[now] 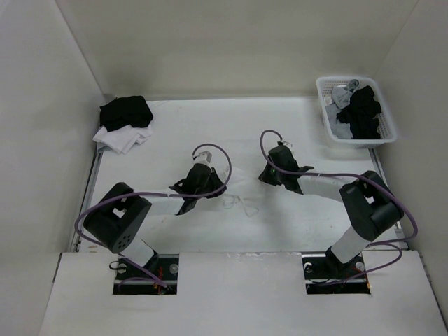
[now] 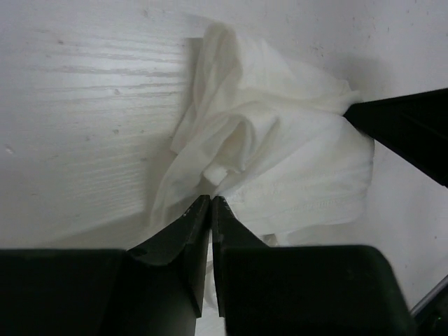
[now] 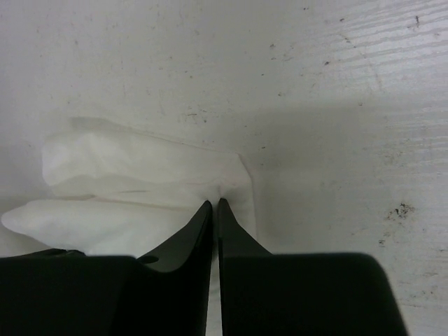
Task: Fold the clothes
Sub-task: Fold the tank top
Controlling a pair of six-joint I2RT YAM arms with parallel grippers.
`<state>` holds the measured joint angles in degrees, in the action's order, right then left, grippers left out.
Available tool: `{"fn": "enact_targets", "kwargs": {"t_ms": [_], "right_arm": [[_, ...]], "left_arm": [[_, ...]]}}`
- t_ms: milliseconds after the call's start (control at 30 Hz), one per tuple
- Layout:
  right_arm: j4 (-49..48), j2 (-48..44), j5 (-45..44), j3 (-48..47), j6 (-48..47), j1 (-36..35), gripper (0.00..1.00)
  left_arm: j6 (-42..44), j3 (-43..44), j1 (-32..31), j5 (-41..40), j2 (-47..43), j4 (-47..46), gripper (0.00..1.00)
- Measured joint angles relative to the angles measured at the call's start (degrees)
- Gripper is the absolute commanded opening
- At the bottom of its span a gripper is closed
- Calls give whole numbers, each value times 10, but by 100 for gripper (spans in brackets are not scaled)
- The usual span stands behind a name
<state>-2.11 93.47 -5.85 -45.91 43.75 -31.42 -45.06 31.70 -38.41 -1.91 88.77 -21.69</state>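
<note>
**White table, camisole bunched between both grippers**

White-walled bay and a white table (image 1: 280,126), so the white camisole (image 2: 280,154) nearly vanishes from above. You mostly spot it by its thin straps (image 1: 243,205) lying mid-table, a bit toward the bases. It's crumpled, not flat, and sits in the gap between your two arms. Its long axis runs side to side, from one gripper to the other.

Left gripper (image 2: 211,199): jaws pressed almost together with the tips down in the fabric, which looks like a pinch on a fold. Right gripper (image 3: 213,204): same story, jaws all but closed right on a corner of the cloth. From the left wrist you can see the right one's black finger touching the far end of the bunch. So neither arm is nearer; each has its own end.

My read is that your next move means opening the left gripper to let go of its end. Watch the slack middle, since thin fabric like this could slip out of a pinch.

The stack of folded black-and-white garments (image 1: 124,122) and the laundry basket (image 1: 360,141) sit well apart at the back corners.
</note>
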Motion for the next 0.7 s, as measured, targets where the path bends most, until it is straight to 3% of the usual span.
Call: {"fn": "enact_targets", "kwargs": {"t_ms": [200,267,433,500,700], "right_arm": [[-10,-1,-8,11,3,7,7],[-16,-2,-8,18,7,10,8],[-25,-3,-10,22,12,18,32],[-33,-4,-10,24,14,20,41],[-32,-56,-12,52,10,21,52]], "left_arm": [[-33,-44,68,39,-18,-39,1],[-46,-52,83,54,-17,-52,6],[-68,-55,88,84,9,-90,30],[-79,-55,88,93,17,-100,30],[-78,-73,82,72,-41,-86,35]]}}
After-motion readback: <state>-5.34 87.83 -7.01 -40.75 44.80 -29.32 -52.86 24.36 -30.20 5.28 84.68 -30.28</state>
